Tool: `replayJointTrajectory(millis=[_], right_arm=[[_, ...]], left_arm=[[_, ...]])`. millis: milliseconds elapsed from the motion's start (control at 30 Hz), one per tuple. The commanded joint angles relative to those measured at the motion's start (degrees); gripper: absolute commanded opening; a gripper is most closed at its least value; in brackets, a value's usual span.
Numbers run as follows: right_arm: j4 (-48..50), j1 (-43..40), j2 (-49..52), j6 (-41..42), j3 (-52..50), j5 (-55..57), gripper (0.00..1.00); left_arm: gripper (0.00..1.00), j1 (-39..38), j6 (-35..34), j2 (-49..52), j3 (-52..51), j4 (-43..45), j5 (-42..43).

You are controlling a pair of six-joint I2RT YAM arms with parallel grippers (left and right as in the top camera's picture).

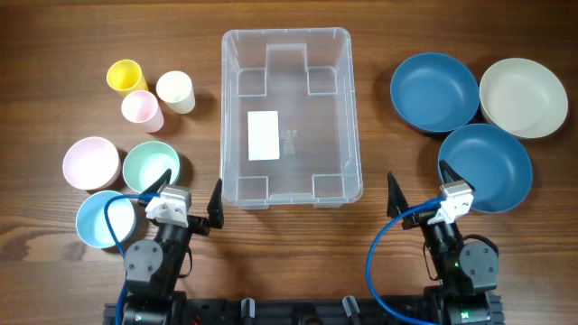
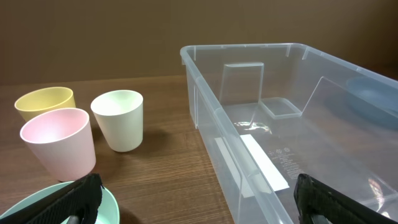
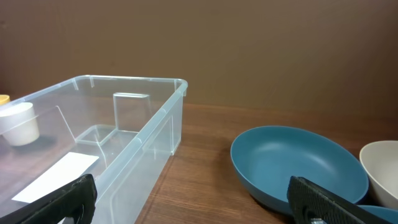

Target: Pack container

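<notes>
The container [image 1: 289,45] is a large clear plastic bin with a white label on its base, standing empty at the table's middle. It also shows in the left wrist view [image 2: 249,74] and the right wrist view [image 3: 143,124]. My left gripper [image 1: 191,200] is open and empty near the bin's front left corner, by a mint bowl [image 1: 151,166]. My right gripper [image 1: 421,191] is open and empty near the bin's front right corner, beside a blue bowl [image 1: 492,167].
On the left stand a yellow cup [image 1: 126,76], a pink cup [image 1: 142,110], a cream cup [image 1: 175,91], a pink bowl [image 1: 90,163] and a light blue bowl [image 1: 99,219]. On the right lie another blue bowl [image 1: 433,91] and a cream bowl [image 1: 524,97].
</notes>
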Motion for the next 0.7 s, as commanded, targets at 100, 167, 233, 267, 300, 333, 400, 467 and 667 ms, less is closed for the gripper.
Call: replayJointTrajectory(millis=[100,167,233,267,300,333,400,467,667], right_arm=[[0.2,-0.22,-0.17,4.55,-0.04,-2.27,1.0],[0.2,-0.24,0.61,15.5,-0.04,-2.21,1.0],[0.17,-0.22,2.1,22.49,-0.04,-2.23,1.0],[0.17,-0.22,3.08,23.93,-0.04,-2.25,1.0],[0.26,-0.22,4.66,26.91,-0.04,-2.23,1.0],[0.31,-0.24,6.08,30.51,-0.04,-2.21,1.0],[0.39,-0.24,9.14,32.68,-0.04,-3.32,1.0],[0.07,-0.24,11.93,31.78,0.83,-5.42,1.0],[-20.02,-0.24,27.61,20.15,26.23,2.49,1.0]], left_arm=[[1.0,-0.26,-0.33,0.07,-0.48,0.02,1.09],[1.0,-0.26,-0.33,0.07,-0.48,0.02,1.09],[1.0,-0.26,-0.33,0.07,-0.48,0.02,1.09],[1.0,-0.26,-0.33,0.07,-0.48,0.02,1.09],[1.0,-0.26,-0.33,0.07,-0.48,0.02,1.09],[1.0,-0.26,-0.33,0.07,-0.48,0.02,1.09],[1.0,-0.26,-0.33,0.07,-0.48,0.02,1.09],[1.0,-0.26,-0.31,0.07,-0.48,0.02,1.09],[1.0,-0.26,-0.31,0.07,-0.48,0.02,1.09]])
